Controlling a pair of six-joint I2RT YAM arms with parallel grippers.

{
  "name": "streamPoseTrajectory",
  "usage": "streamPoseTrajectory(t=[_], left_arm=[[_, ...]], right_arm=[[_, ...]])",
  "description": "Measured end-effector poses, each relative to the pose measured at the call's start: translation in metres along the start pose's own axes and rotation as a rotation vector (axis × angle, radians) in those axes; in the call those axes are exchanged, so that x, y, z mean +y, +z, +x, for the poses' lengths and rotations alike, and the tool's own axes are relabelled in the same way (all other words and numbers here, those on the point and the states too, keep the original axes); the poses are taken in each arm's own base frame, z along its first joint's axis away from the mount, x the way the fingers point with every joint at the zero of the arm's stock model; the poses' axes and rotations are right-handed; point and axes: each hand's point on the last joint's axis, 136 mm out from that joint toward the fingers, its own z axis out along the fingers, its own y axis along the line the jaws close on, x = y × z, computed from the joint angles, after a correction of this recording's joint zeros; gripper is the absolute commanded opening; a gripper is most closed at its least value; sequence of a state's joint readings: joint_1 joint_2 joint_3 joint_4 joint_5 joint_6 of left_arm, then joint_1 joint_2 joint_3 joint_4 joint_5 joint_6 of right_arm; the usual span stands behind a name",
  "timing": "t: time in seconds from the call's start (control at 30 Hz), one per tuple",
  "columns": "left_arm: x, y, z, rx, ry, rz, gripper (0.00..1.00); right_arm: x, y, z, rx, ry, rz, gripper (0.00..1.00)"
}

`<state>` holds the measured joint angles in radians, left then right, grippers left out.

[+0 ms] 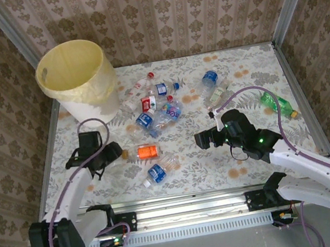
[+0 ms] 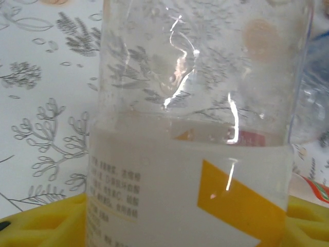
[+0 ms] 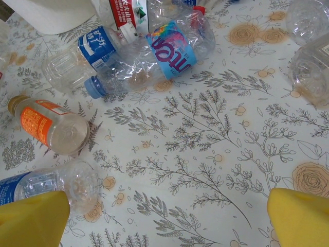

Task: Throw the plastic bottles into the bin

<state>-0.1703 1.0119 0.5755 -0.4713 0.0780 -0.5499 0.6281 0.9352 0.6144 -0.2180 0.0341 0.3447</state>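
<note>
**tomk:** What's the left side looking like?

**me:** The bin [image 1: 74, 72] stands upright, up and to the left beyond my left claw [image 1: 114, 151], with its yellow liner [image 1: 107, 82] folded over the rim. I can't tell from the top cam what's in it. On the left wrist cam a clear bottle [image 2: 200, 128] sits between the yellow pads [image 2: 36, 224]. Its long axis runs straight away from the claw, white-and-orange label end nearest. The pads are right up against it on both sides, but I can't tell if it's actually clamped.

**tomk:** And further right?

**me:** Just past that claw's tip there's an orange-label bottle [image 1: 147, 152] on its side, long axis left to right in the top cam. A blue-label bottle [image 1: 157, 173] lies slanted, just beside the left finger of my right claw [image 3: 167, 216]. The right wrist cam shows what the top cam blurs. The orange one's cap points away and to the left, and the crushed pile [image 1: 159, 108] ahead of the claw points every which way. My right claw is spread wide over the flowered table [image 3: 205, 154]. Off to its right a green bottle [image 1: 278, 104] lies slanted, well apart.
</note>
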Motion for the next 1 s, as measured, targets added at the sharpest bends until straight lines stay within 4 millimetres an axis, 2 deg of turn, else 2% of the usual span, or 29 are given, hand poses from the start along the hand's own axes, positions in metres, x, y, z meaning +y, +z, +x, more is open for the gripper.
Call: streamPoseTrajectory(t=[0.23,0.5,0.8,1.0], left_arm=[[-0.032,-0.019,0.003,-0.074,0.139,0.066,0.61],[-0.081,-0.047,-0.006,-0.221,0.316,0.225,0.61],[-0.131,-0.086,-0.026,-0.414,0.463,0.39,0.6],[-0.165,-0.126,-0.048,-0.556,0.551,0.488,0.6]], right_arm=[[0.002,-0.002,-0.001,-0.004,0.0,-0.011,1.0],[0.016,-0.02,-0.011,-0.071,-0.007,-0.099,1.0],[0.031,-0.043,-0.027,-0.176,-0.038,-0.192,1.0],[0.033,-0.047,-0.027,-0.186,-0.044,-0.208,1.0]])
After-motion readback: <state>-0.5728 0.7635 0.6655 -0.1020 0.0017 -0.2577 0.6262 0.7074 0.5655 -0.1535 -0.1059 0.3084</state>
